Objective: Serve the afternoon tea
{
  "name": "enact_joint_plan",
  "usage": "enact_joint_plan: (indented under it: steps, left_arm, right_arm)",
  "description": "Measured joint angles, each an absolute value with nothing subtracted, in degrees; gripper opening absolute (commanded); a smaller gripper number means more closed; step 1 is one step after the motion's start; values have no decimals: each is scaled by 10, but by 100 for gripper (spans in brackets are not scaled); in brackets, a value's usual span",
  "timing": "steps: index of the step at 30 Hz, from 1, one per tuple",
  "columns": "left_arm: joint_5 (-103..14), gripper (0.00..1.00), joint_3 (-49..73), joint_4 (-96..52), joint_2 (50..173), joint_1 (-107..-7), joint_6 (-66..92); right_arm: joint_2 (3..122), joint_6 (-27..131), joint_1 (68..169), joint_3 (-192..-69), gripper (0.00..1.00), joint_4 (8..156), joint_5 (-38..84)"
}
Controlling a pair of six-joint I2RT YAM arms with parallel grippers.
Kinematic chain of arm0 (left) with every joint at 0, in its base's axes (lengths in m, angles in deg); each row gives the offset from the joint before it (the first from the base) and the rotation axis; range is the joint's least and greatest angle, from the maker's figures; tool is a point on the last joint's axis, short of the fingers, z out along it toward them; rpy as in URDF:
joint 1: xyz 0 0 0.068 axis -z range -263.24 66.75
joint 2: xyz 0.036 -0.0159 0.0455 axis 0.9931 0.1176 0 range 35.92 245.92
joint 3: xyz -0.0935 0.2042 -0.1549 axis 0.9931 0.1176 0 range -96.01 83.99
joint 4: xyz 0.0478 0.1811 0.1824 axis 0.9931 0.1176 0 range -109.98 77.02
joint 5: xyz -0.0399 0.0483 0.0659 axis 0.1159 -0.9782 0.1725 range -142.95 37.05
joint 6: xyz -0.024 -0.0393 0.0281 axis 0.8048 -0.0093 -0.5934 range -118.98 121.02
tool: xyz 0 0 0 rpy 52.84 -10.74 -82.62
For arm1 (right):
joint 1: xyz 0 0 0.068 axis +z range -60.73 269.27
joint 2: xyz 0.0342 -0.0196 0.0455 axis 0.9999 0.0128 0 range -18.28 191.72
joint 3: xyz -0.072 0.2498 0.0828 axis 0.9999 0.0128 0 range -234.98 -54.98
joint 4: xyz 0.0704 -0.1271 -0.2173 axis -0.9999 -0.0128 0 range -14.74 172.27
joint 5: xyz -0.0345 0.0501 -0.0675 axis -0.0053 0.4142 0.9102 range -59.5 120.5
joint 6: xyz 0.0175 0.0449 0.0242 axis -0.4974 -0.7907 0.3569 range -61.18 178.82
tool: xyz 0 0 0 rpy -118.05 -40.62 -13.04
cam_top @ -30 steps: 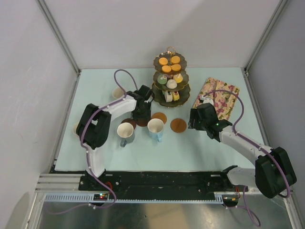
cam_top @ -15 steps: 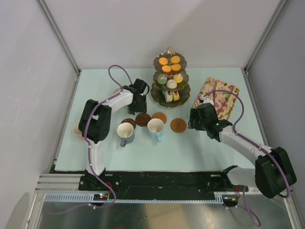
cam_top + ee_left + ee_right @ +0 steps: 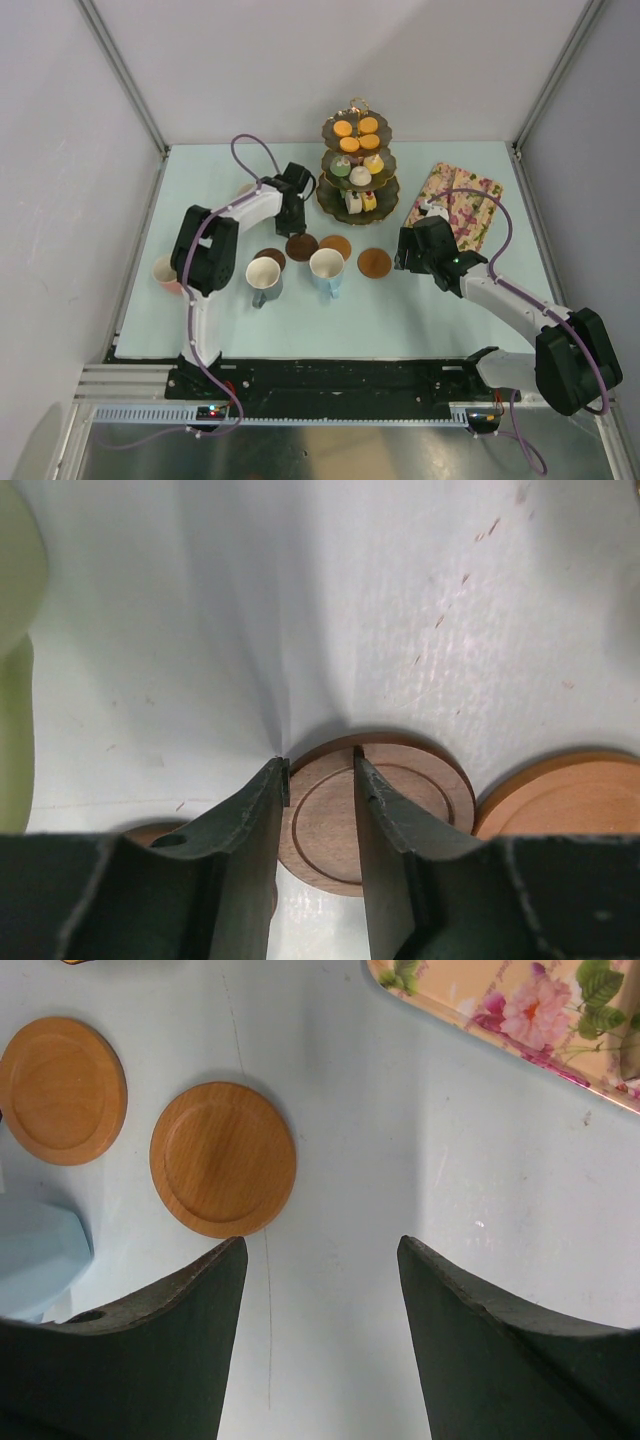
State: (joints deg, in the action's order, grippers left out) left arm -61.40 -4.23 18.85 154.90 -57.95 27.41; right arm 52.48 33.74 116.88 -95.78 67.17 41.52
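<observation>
From above, my left gripper [image 3: 291, 215] is at 12 o'clock of the dark coaster [image 3: 301, 247]. In the left wrist view it is barely parted and pinching the coaster's rim. In the right wrist view, the right gripper [image 3: 320, 1250] is spread wide, with a tan coaster [image 3: 222, 1158] at 10 o'clock. Mugs look next, and I'd centre each squarely.

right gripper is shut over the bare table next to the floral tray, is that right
Not quite: the right gripper is open, jaws wide apart in the right wrist view. It is over the bare table next to the floral tray.
</observation>
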Motion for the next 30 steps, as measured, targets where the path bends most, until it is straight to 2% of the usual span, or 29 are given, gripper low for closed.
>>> enact_joint_plan:
  steps: [9, 18, 22, 30]
  left_arm:
    - [-619, 40, -131, 188, 1608, -586, 269]
    - [-633, 60, -184, 182, 1625, -611, 263]
    - [-640, 64, -143, 178, 1576, -614, 264]
    - [-641, 64, 16, 177, 1417, -609, 276]
  right_arm:
    - [525, 337, 1169, -958, 68, 672, 414]
    - [524, 337, 1169, -958, 68, 670, 414]
    - [524, 337, 1169, -958, 68, 667, 414]
    - [524, 338, 1169, -958, 68, 668, 413]
